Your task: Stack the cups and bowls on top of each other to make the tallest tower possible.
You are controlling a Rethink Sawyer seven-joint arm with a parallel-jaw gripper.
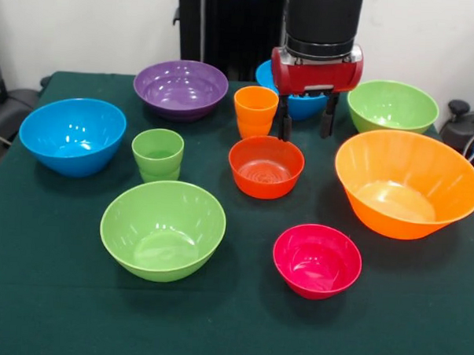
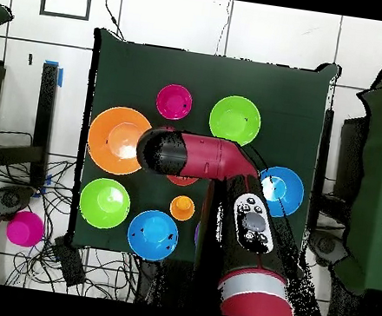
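Bowls [image 1: 163,228] and cups [image 1: 255,109] unstacked, no readable writing, claw [image 1: 305,121] spread, empty.

Magenta bowl [image 1: 317,260], purple bowl [image 1: 180,88], dark green tablecloth [image 1: 43,295]

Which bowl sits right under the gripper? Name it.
The small orange-red bowl: the gripper hangs high up by its near right rim, while the large orange bowl and magenta bowl sit farther off.
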